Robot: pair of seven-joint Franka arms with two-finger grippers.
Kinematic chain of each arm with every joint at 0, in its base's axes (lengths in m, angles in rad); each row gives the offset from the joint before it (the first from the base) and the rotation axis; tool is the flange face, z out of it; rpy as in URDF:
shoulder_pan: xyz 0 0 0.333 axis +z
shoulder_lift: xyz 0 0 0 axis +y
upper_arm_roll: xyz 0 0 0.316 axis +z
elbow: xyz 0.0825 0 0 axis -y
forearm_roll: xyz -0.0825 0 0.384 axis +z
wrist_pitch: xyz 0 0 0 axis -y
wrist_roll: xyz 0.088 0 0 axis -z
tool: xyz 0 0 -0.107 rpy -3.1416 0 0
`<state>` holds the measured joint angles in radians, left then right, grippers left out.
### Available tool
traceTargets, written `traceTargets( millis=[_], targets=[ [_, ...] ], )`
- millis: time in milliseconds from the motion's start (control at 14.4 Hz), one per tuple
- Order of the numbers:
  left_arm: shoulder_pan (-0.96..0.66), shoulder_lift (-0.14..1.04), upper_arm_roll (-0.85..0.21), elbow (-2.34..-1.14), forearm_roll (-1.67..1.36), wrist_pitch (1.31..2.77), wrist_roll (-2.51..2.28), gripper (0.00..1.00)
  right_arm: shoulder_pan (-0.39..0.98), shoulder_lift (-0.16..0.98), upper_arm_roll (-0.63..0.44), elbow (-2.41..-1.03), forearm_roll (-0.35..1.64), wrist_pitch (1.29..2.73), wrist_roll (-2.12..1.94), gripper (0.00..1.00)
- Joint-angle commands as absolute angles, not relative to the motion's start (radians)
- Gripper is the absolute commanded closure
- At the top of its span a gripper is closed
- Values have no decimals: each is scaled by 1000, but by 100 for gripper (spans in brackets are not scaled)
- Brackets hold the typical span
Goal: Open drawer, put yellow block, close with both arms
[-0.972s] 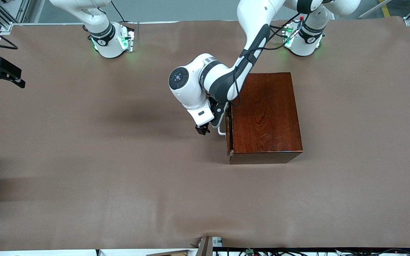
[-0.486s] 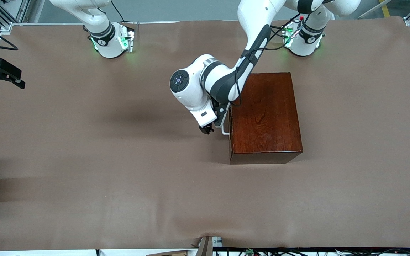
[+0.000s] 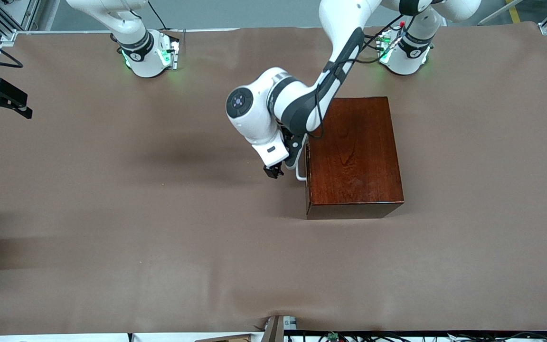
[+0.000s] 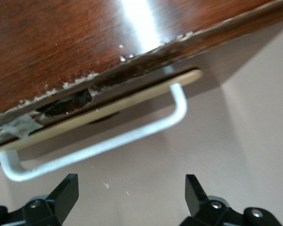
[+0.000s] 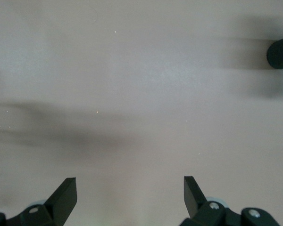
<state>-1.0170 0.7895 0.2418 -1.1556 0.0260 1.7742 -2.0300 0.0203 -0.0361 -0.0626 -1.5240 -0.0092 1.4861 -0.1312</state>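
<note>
The drawer (image 3: 305, 166) looks shut inside the brown box (image 3: 353, 154), so the closing step seems nearly done. Only its thin front edge and white handle (image 4: 104, 146) show. The block is not in sight; it may be inside.

The left tool (image 3: 273, 171) sits low in front of the drawer, just beside the handle. Its fingers (image 4: 66, 190) are spread wide, hold nothing and touch nothing. Next it should pull away.

The right tool (image 3: 5, 99) waits over the tabletop (image 3: 159, 237) at the right arm's end, spread wide and empty.
</note>
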Motion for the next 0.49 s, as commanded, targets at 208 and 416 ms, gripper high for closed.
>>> traceTargets(
  millis=[208,416],
  targets=[
    [-990,539,247,-1216,52,1784,-1711,0,-2,-23,-48,-1499,-25,1466,-117,0],
    [-930,415,245,-1282,52,1766,-1545,0,-15,-23,-48,-1499,-22,1465,-123,0]
  ],
)
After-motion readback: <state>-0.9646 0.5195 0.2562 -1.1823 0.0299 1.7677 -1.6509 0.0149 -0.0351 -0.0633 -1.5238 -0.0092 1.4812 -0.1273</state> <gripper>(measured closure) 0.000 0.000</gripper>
